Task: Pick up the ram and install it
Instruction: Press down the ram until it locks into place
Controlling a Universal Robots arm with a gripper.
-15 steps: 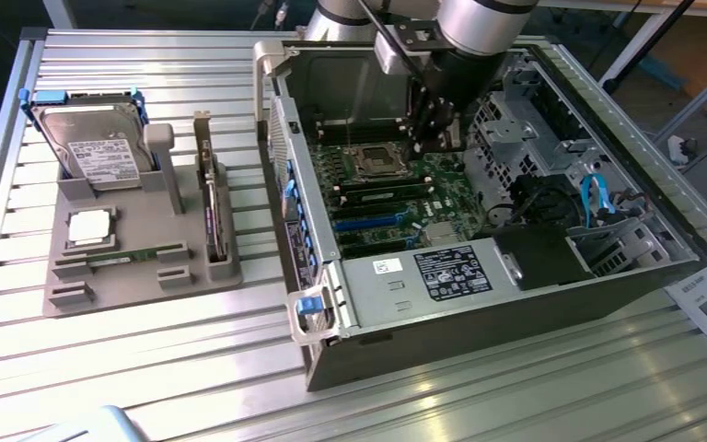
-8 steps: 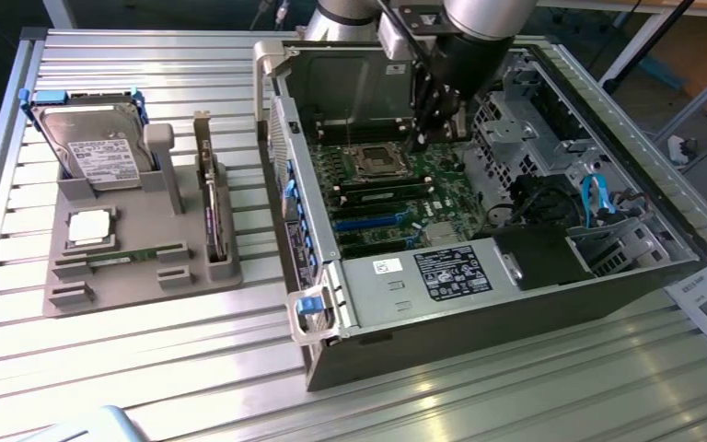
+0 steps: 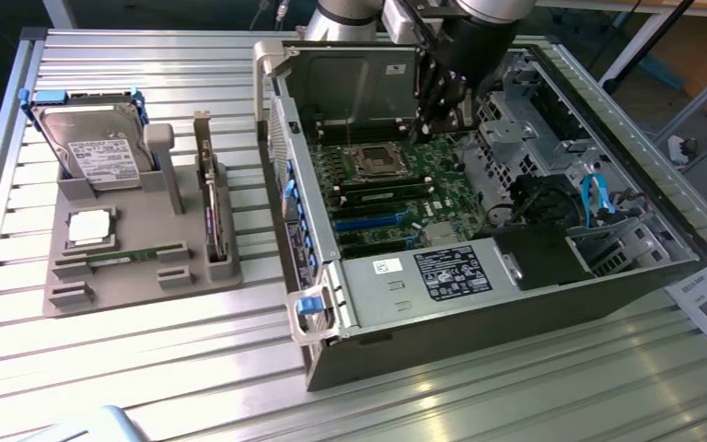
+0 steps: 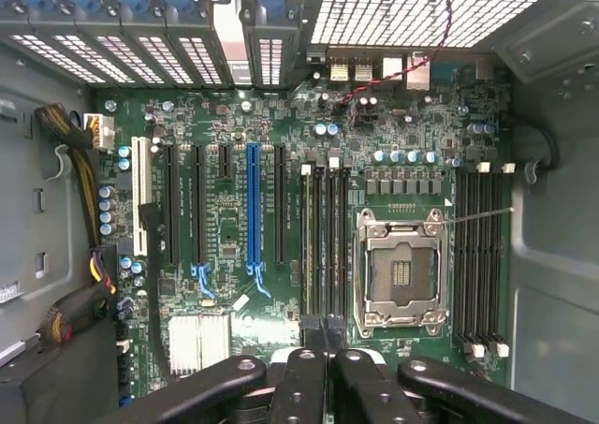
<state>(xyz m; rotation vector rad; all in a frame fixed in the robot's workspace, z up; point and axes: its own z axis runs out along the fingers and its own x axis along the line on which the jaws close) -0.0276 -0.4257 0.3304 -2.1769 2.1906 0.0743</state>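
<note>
The ram (image 3: pixel 130 256) is a thin green strip lying flat in a front slot of the grey parts holder (image 3: pixel 194 276), at the exterior view's left, far from the arm. My gripper (image 3: pixel 437 129) hangs inside the open computer case (image 3: pixel 477 304), above the motherboard (image 4: pixel 234 227) and close to the processor socket (image 4: pixel 401 272). In the wrist view its dark fingers (image 4: pixel 298 377) are pressed together, so the gripper (image 4: pixel 323 338) is shut with nothing showing between them. The long black memory slots (image 4: pixel 325 241) lie straight ahead of the fingertips, and more of them (image 4: pixel 479 255) run beyond the socket.
The holder also carries a hard drive (image 3: pixel 96 147), a square silver processor chip (image 3: pixel 89 226) and an upright expansion card (image 3: pixel 213 212). Inside the case are blue card slots (image 4: pixel 253 209), a heatsink (image 4: pixel 199 340), cable bundles (image 4: pixel 80 302), a power supply (image 3: pixel 452 273) and drive cages (image 3: pixel 611 244).
</note>
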